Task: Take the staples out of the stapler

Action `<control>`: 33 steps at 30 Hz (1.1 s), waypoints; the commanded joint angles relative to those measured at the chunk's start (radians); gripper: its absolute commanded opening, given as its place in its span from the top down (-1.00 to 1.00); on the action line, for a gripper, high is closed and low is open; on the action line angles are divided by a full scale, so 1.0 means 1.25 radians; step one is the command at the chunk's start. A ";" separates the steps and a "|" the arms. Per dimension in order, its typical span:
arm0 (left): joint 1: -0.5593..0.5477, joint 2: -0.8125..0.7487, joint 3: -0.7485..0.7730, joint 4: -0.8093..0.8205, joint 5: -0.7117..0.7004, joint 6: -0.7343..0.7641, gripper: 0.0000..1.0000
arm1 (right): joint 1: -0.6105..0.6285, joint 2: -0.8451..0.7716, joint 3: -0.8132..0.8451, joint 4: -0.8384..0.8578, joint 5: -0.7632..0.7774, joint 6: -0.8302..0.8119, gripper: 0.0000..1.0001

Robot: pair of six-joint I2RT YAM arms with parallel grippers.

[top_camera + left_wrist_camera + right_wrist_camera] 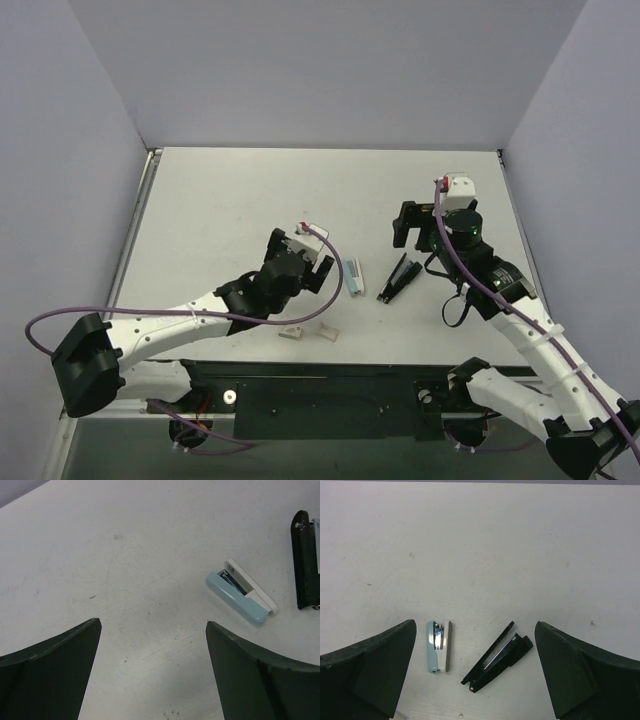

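Lying slantwise, the stapler (398, 278) sits near the wide-open, empty right hand (412, 225), nearer it than the equally wide left hand (318, 262)

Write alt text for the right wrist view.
A slim black stapler lies on the white table, its jaws hinged apart, with a pale blue bar to its left. The right gripper is open and empty, its two dark fingers framing the lower corners.
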 commanded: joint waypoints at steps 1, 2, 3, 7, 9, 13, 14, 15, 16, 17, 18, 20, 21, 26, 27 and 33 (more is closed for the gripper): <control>-0.007 -0.056 -0.019 0.014 0.085 -0.053 -0.95 | -0.003 -0.029 0.002 -0.021 0.035 0.073 -1.00; -0.011 -0.059 -0.020 0.010 0.084 -0.057 -0.95 | -0.003 -0.032 -0.013 -0.012 0.024 0.074 -1.00; -0.022 -0.056 -0.013 0.004 0.068 -0.058 -0.94 | -0.002 -0.040 -0.021 -0.009 0.024 0.075 -1.00; -0.044 -0.050 0.004 -0.027 0.040 -0.060 -0.94 | -0.003 -0.034 -0.056 -0.002 0.062 0.091 -1.00; -0.044 -0.049 0.007 -0.033 0.028 -0.074 -0.95 | -0.003 -0.020 -0.059 -0.008 0.064 0.093 -1.00; -0.044 -0.049 0.011 -0.072 0.011 -0.090 -0.94 | -0.002 0.014 -0.041 -0.042 0.085 0.115 -0.96; -0.044 -0.050 0.009 -0.074 0.010 -0.090 -0.94 | -0.003 0.020 -0.041 -0.044 0.080 0.120 -0.96; -0.044 -0.051 0.009 -0.074 0.010 -0.090 -0.95 | -0.001 0.024 -0.040 -0.044 0.057 0.126 -0.96; -0.044 -0.055 0.007 -0.075 0.007 -0.096 -0.94 | -0.001 0.034 -0.038 -0.044 0.046 0.128 -0.95; -0.044 -0.061 0.004 -0.078 0.007 -0.100 -0.95 | 0.002 0.040 -0.035 -0.044 0.023 0.131 -0.94; -0.044 -0.066 0.003 -0.081 0.007 -0.108 -0.94 | 0.004 0.056 -0.032 -0.044 0.015 0.131 -0.91; -0.044 -0.082 -0.008 -0.091 0.006 -0.123 -0.94 | 0.009 0.084 -0.023 -0.053 -0.003 0.134 -0.86; -0.044 -0.095 -0.013 -0.091 0.006 -0.125 -0.94 | 0.010 0.095 -0.015 -0.055 -0.018 0.133 -0.85; -0.039 -0.148 -0.039 -0.120 -0.029 -0.157 -0.94 | 0.020 0.186 0.013 -0.060 -0.077 0.107 -0.75; -0.039 -0.163 -0.044 -0.125 -0.028 -0.166 -0.94 | 0.021 0.198 0.022 -0.061 -0.079 0.104 -0.70; -0.037 -0.225 -0.099 -0.128 -0.030 -0.176 -0.94 | 0.029 0.314 0.076 -0.061 -0.133 0.077 -0.37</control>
